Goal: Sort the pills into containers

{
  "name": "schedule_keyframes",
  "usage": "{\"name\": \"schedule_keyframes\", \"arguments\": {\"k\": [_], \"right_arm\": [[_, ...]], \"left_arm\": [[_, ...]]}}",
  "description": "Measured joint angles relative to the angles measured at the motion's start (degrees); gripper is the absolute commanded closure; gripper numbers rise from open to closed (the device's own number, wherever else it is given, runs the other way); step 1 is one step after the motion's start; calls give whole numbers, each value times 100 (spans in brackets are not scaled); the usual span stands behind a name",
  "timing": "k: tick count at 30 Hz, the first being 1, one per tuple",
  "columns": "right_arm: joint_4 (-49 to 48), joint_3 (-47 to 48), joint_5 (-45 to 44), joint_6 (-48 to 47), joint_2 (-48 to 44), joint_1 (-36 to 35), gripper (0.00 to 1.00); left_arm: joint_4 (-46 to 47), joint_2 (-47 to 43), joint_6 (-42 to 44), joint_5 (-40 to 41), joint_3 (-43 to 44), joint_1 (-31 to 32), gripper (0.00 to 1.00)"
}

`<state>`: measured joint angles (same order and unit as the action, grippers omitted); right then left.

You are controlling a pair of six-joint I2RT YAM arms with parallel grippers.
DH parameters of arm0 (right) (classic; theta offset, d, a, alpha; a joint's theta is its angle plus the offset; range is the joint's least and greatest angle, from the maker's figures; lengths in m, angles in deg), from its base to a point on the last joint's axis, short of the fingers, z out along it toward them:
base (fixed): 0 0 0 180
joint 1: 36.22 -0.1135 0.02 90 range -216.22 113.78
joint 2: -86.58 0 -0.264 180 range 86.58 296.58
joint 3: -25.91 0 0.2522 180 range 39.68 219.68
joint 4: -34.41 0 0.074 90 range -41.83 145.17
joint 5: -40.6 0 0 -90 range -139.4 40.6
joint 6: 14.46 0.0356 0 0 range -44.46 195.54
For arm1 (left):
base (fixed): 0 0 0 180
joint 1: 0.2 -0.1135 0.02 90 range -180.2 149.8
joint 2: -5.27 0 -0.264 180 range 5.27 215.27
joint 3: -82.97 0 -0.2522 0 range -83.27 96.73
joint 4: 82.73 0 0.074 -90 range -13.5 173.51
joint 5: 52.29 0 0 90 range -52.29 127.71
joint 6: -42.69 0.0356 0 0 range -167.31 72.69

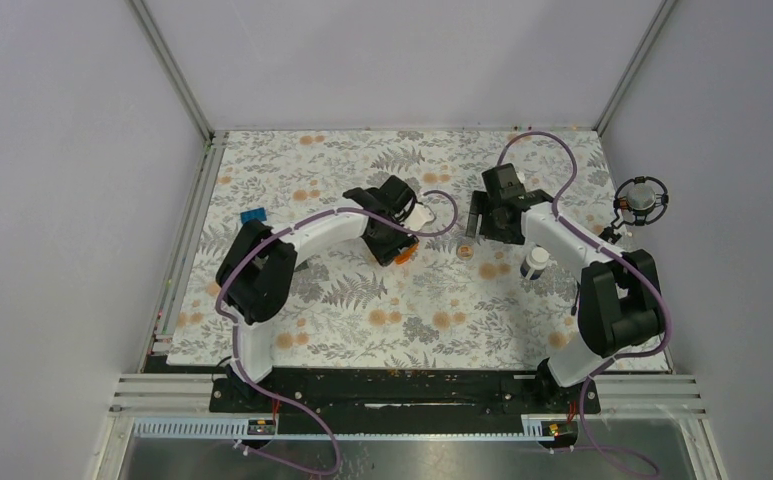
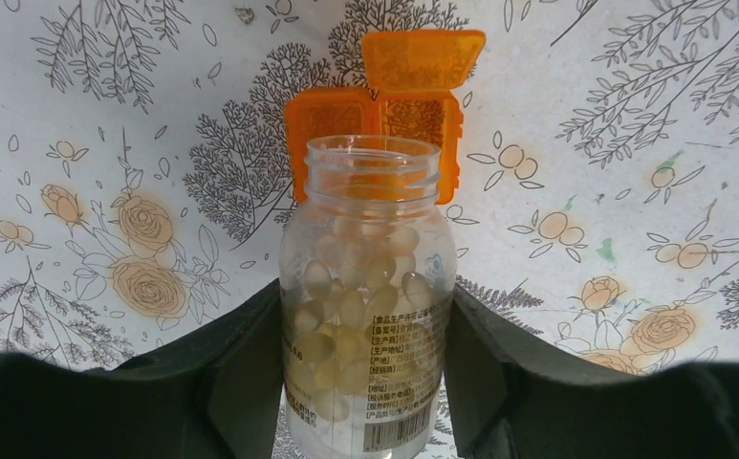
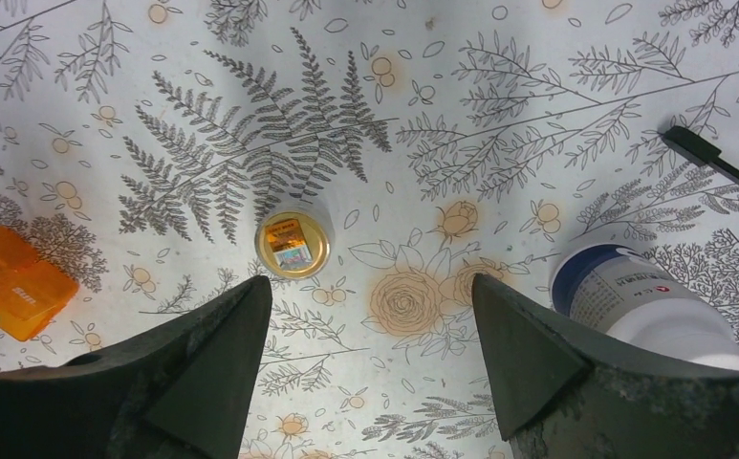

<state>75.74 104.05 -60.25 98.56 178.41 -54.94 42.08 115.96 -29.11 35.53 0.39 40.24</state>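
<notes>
Left gripper [image 2: 365, 330] is clamped on the clear bottle [image 2: 370, 277], which is uncapped and part-filled with pale pills. Its mouth points at the orange box [image 2: 332, 120], lying on the table at 12 o'clock with one lid raised. Right gripper [image 3: 370, 287] hangs with fingers spread wide, gripping nothing; a small gold-topped vessel [image 3: 293, 244] stands at its 11 o'clock and the white-and-dark bottle [image 3: 633, 306] at 3 o'clock.

On the table [image 1: 362, 320], a pill box [image 2: 384, 124] lies near the middle with its lid open. Just beside it, the left gripper [image 2: 365, 304] holds a bottle [image 2: 373, 167] with pills [image 2: 351, 325] inside, its mouth toward the box. To the right of the box stands a small jar [image 3: 293, 245], then a second bottle [image 3: 633, 306]. A brick [image 1: 253, 216] lies well apart at the left.
</notes>
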Motion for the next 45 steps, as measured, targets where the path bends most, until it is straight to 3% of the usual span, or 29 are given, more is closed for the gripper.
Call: {"name": "schedule_keyframes", "arguments": {"k": [27, 45], "right_arm": [[44, -168, 136, 87, -72, 140, 18], [46, -201, 155, 87, -72, 160, 18]], "left_arm": [[-918, 592, -20, 1143, 675, 522, 100], [-1322, 691, -44, 1469, 925, 562, 100]]}}
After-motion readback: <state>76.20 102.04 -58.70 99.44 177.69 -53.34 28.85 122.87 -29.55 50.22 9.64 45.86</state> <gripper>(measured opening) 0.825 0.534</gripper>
